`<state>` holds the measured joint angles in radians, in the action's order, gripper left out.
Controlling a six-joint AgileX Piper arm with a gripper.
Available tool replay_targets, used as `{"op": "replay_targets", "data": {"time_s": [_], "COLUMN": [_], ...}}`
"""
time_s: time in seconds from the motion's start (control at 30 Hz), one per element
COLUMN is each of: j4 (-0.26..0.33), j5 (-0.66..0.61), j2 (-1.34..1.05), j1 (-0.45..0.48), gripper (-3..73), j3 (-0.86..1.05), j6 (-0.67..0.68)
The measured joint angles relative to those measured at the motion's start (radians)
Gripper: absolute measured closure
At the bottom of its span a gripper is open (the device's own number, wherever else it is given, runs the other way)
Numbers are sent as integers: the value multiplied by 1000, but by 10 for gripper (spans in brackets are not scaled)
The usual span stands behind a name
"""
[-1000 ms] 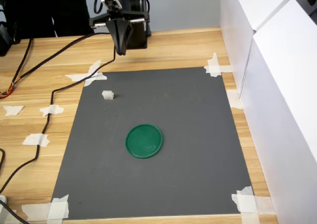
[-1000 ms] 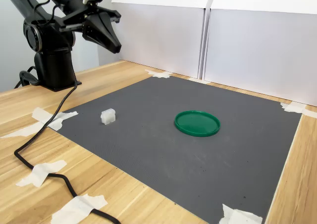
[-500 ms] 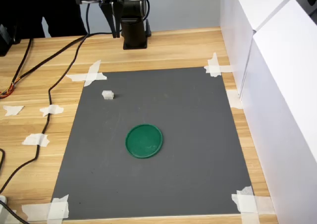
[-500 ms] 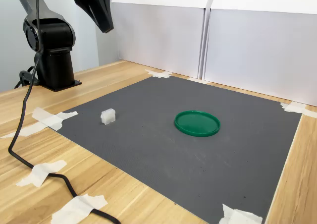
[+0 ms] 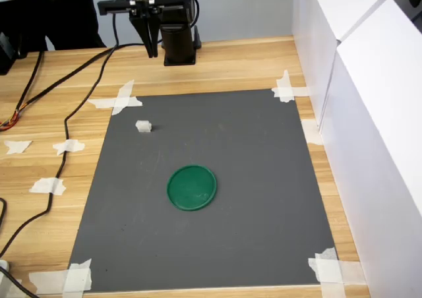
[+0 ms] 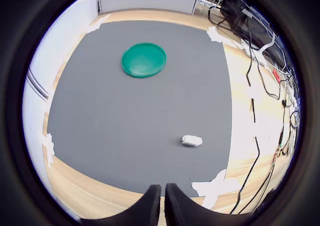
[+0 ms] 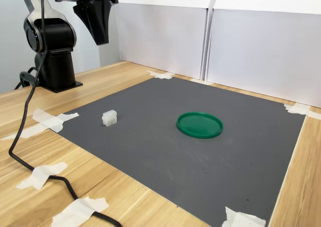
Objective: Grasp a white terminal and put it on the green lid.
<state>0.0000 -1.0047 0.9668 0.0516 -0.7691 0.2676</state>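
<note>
Since a second earlier the gripper (image 5: 152, 51) had lifted and swung back toward the arm's base, fingers pressed together with nothing in them. Meanwhile the white terminal (image 5: 143, 126) sat on the grey mat (image 5: 264, 179) near its taped corner, well apart from the green lid (image 5: 192, 187). Risk, I'd guess: that block was tiny, so descending without spreading first, or slightly off-centre, could've just knocked it away.

green lid (image 5: 192, 187), white terminal (image 5: 143, 126), grey mat (image 5: 250, 153)

My gripper (image 6: 163, 201): fingertips nearly together, empty
White terminal (image 6: 192, 140): on the grey mat (image 6: 125, 121)
Green lid (image 6: 143, 60): well apart from it
</note>
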Motion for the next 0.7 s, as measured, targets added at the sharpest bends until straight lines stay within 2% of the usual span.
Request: {"op": "replay_targets", "data": {"time_s": [0.1, 0.33, 0.5, 0.6, 0.7], "j4": [0, 0, 0, 0, 0], "j5": [1, 23, 47, 62, 62], "j2": [38, 88, 130, 163, 205], "j1": [0, 3, 83, 128, 148], "gripper": [558, 290, 126, 77, 67], "j3": [0, 0, -2, -23, -61], "j6": [0, 0, 3, 25, 66]}}
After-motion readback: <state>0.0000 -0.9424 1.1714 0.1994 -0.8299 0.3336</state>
